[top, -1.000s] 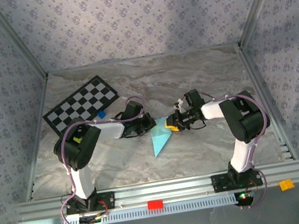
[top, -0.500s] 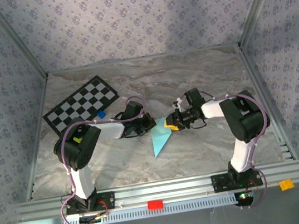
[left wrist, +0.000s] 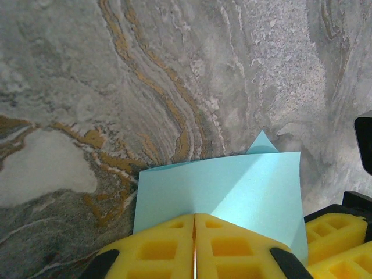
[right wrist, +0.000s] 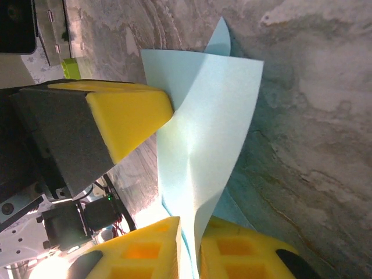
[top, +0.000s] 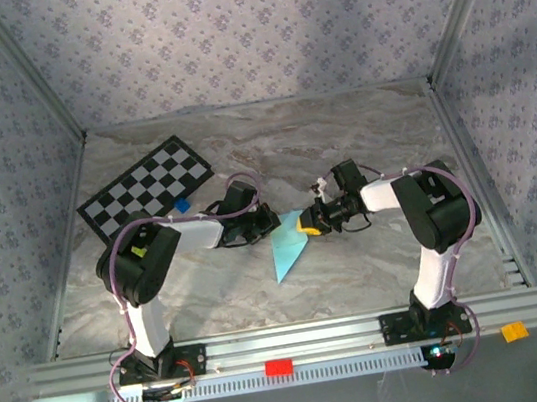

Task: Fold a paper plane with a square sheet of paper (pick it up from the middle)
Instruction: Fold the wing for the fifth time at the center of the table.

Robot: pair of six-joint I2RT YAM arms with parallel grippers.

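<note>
The square sheet of paper sits mid-table between your two arms. It is already partly folded into a tapering shape whose point aims back toward the arm bases. Your left gripper is clenched on it, the yellow fingers pressed flat together with the blue sheet fanning out from between them. Your right gripper has the paper running up between its two fingers, which stand close on either side. I read that as a grasp too, on the neighbouring edge.

Gripping at two close points looks meant to keep the wide end lifted and taut, so a flap can be bent over without the whole sheet sliding on the table. The curl in the right wrist view fits that: the paper bows between the two grips.

What you cannot see is the strip of paper inside each grip, so how deep each bite goes is unclear. From above, both grippers cover the wide end. I can't tell whether the point touches the table or floats. The checkerboard card lies well apart, far left.
</note>
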